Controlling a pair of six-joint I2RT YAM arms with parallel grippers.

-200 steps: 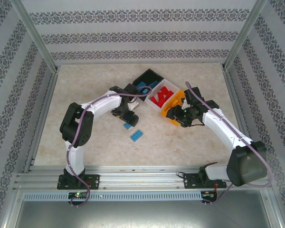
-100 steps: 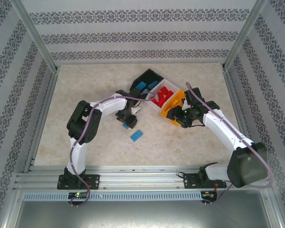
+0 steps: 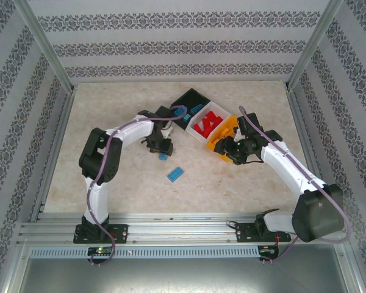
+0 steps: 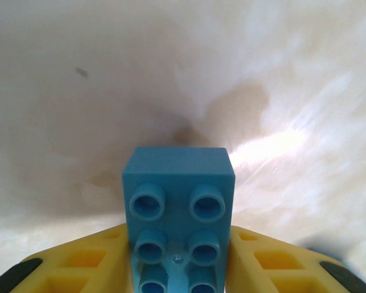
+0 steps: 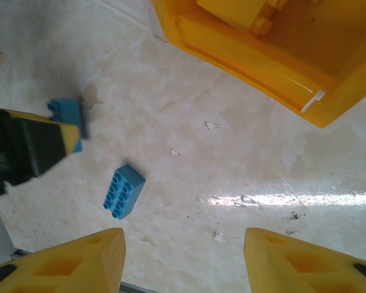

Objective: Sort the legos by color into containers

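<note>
Marbled table (image 3: 244,189), patterned walls (image 3: 171,46)

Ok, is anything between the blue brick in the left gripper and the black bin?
Nothing visible. The blue brick sits between the left gripper's fingers, and just bare table separates it from the open-topped black bin, which already holds blue bricks.
</note>
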